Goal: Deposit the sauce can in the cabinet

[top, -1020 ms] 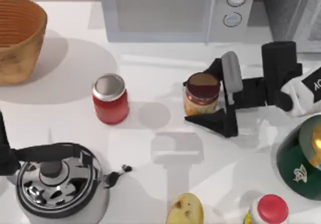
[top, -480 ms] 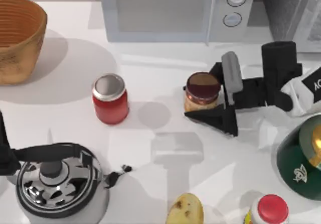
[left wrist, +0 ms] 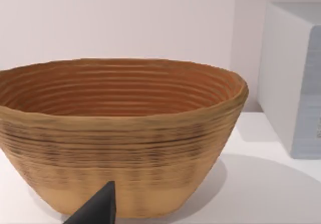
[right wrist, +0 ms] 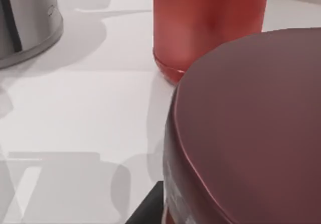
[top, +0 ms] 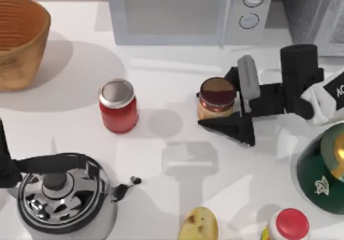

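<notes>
while the left arm is parked at the table's left edge, the right gripper [top: 219, 107] is clamped on the upright sauce can [top: 216, 98] – the cabinet [top: 314, 11] lies behind and to the right

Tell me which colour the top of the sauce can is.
Dark maroon-brown; the sauce can shows it best from above.

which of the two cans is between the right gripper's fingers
The sauce can, with the dark maroon lid and yellow label; the right gripper brackets it. The red can with the silver top stands apart to its left.
</notes>
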Controlling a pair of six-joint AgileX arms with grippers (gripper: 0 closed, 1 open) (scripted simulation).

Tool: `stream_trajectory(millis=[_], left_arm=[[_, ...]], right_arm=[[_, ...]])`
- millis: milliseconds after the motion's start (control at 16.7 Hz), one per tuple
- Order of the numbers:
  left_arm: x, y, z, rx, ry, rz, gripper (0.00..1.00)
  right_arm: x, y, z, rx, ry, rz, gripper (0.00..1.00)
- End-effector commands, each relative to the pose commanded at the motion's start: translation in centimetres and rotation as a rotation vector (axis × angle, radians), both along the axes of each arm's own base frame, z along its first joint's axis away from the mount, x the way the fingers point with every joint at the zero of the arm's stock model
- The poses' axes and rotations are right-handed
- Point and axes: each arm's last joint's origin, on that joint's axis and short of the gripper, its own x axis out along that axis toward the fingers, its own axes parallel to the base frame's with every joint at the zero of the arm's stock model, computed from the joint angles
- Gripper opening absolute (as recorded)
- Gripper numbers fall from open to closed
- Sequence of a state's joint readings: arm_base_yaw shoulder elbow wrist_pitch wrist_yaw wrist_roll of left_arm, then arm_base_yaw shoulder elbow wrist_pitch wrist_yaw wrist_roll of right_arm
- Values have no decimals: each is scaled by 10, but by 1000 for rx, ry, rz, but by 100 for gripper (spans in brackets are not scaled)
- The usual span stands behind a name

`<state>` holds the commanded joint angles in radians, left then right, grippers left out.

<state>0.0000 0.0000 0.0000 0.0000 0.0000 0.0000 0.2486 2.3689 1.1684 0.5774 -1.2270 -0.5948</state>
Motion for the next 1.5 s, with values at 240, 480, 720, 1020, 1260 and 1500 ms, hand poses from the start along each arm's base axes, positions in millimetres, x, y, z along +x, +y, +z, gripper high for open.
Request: stream_trajectory(millis=[240, 480, 720, 1020, 1260, 1500], left_arm=[[0, 0, 0, 0, 0, 0, 100], [0, 0, 0, 0, 0, 0, 100], [0, 0, 0, 0, 0, 0, 100], [0, 0, 0, 0, 0, 0, 100], [0, 0, 0, 0, 0, 0, 100], [0, 0, 0, 0, 0, 0, 100]], right_arm=[[1, 1, 2, 8, 5, 10, 0], [3, 10, 23, 46, 44, 82, 0], [5, 18, 71, 64, 49, 117, 0], [1, 8, 130, 34, 45, 57, 0], [0, 0, 149, 2, 4, 3, 0], [0, 0, 151, 1, -2, 0, 0]])
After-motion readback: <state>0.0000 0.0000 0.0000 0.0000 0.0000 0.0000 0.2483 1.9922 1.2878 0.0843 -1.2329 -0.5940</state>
